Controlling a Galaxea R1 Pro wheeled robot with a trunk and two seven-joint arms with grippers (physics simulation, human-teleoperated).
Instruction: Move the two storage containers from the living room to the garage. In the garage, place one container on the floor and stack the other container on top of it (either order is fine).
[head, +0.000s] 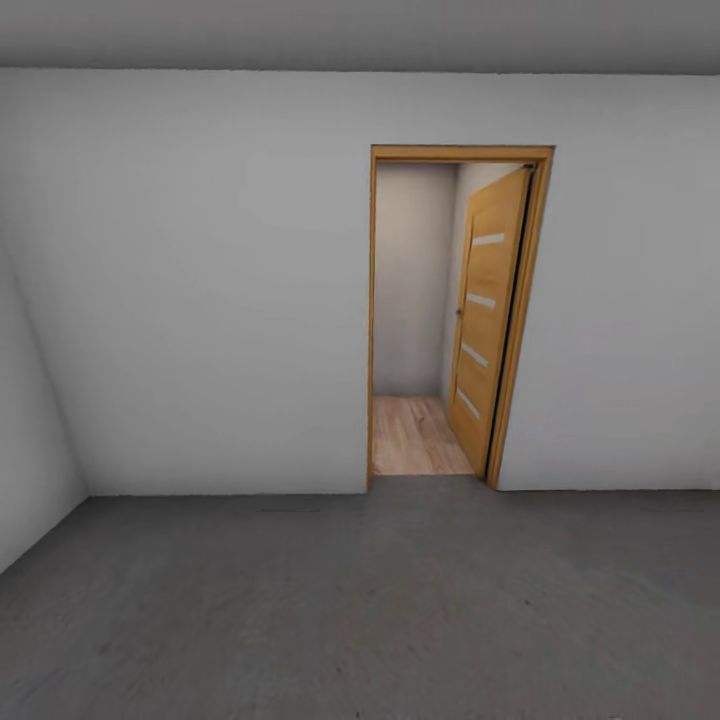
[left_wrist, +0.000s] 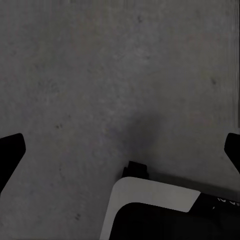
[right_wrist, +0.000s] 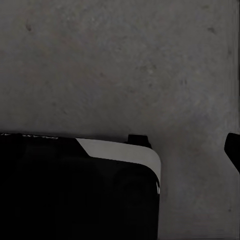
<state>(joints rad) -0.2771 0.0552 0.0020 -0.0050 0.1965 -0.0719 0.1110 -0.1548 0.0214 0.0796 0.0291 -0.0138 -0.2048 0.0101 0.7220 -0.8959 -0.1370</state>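
The two storage containers are out of view, and so is the living room. I stand in the garage, facing a pale grey wall (head: 200, 300) above the dark grey concrete floor (head: 360, 610). My left gripper (left_wrist: 120, 150) hangs over the floor, open, its black fingertips (left_wrist: 11, 152) wide apart with nothing between them. My right gripper (right_wrist: 120, 150) also hangs over the floor. One of its black fingertips (right_wrist: 233, 150) sits at the frame edge, far out as on an open gripper, and it holds nothing.
An open doorway (head: 420, 320) with an orange-brown frame leads to a small hallway with light wood flooring (head: 418, 435). Its door (head: 487, 320) is swung inward on the right. A side wall (head: 30, 420) closes the left. My own black-and-white base (right_wrist: 75, 190) lies below both wrists.
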